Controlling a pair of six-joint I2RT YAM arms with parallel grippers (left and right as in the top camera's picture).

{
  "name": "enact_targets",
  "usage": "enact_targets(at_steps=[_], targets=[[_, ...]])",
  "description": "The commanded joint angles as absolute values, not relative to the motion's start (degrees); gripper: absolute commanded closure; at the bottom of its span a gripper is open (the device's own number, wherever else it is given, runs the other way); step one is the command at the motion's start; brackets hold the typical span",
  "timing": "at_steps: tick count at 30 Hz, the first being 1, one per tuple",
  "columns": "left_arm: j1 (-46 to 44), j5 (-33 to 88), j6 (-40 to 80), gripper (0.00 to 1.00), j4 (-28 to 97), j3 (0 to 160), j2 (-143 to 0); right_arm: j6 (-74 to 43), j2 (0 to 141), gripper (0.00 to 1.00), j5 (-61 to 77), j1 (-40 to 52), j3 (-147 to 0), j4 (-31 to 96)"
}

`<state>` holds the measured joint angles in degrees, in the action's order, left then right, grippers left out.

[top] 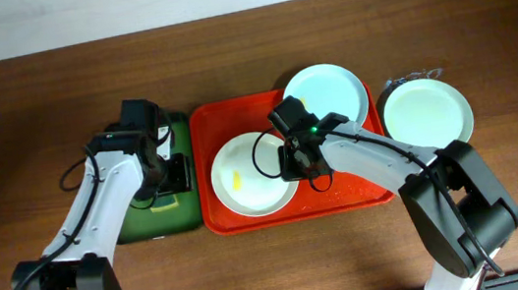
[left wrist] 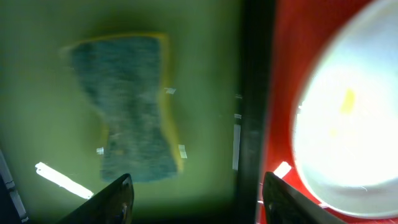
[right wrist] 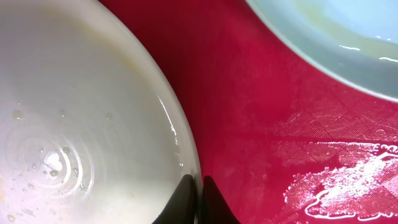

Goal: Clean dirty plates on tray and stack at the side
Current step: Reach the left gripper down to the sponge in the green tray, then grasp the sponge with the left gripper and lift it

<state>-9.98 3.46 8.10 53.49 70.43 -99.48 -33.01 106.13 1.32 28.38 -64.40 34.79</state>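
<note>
A white plate with a yellow smear (top: pixel 248 174) lies on the red tray (top: pixel 213 131). My right gripper (top: pixel 293 164) is shut on that plate's right rim (right wrist: pixel 186 155); its fingers (right wrist: pixel 198 196) pinch the edge. A second plate (top: pixel 327 92) leans over the tray's far right corner and shows in the right wrist view (right wrist: pixel 336 43). A third plate (top: pixel 426 112) lies on the table right of the tray. My left gripper (left wrist: pixel 196 199) is open and empty above the green tray (top: pixel 149 218), near a sponge (left wrist: pixel 127 106).
The dark green tray (left wrist: pixel 37 93) holds a blue-topped yellow sponge and sits directly left of the red tray. The red tray's floor (right wrist: pixel 298 124) is wet at the right. A dark holder shows under the third plate's far edge (top: pixel 409 78).
</note>
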Motion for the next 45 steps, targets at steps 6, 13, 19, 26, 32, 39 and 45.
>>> enact_targets(at_steps=[6, 13, 19, 26, 32, 39, 45], targets=[[-9.58, -5.08, 13.23, 0.5, 52.05, 70.15, -100.2, -32.77, 106.63, 0.95, 0.14, 28.86, -63.9, 35.05], [-8.95, -6.04, 13.23, 0.48, 48.88, 70.08, -104.92, -32.77, 106.63, 0.94, 0.14, 28.86, -63.9, 35.05], [-8.34, -9.28, 13.19, 0.67, 46.41, 70.11, -108.25, -32.77, 106.63, 0.94, 0.14, 28.86, -63.9, 35.05], [-7.97, -4.01, 9.32, 0.69, 46.04, 70.08, -108.71, -32.77, 106.63, 0.94, 0.14, 28.86, -63.9, 35.05], [-7.77, -4.05, 9.34, 0.69, 45.6, 69.43, -109.08, -32.77, 106.63, 0.89, 0.14, 28.86, -63.9, 35.07], [-7.7, -4.01, 9.39, 0.61, 44.99, 69.36, -109.08, -32.77, 106.63, 0.78, 0.14, 28.86, -63.9, 35.05], [-7.7, -1.21, 9.37, 0.49, 49.01, 74.43, -109.06, -32.8, 106.63, 0.78, 0.14, 28.86, -63.9, 35.03]])
